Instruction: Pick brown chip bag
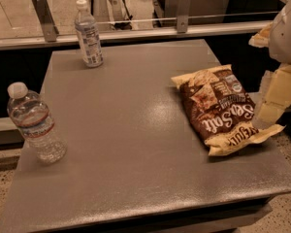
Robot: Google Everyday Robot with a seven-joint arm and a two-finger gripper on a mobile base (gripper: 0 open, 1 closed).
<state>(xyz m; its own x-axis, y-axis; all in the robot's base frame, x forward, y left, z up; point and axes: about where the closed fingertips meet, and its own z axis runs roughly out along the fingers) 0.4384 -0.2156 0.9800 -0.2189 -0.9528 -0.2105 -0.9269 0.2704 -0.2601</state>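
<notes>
The brown chip bag (pixel 217 107) lies flat on the right side of the grey table (pixel 131 144). It is dark brown with cream-yellow ends and white "Sea Salt" script. My gripper (pixel 267 111) comes in from the right edge of the view, cream-coloured under a white wrist. It hovers high at the bag's right side, by its near end, and does not touch the bag's edge. The bag rests on the table.
A water bottle (pixel 88 33) stands at the table's far left. Another water bottle (pixel 35 123) stands at the near left edge. A metal rail with posts (pixel 136 32) runs behind the table. The table's right edge is close beside the bag.
</notes>
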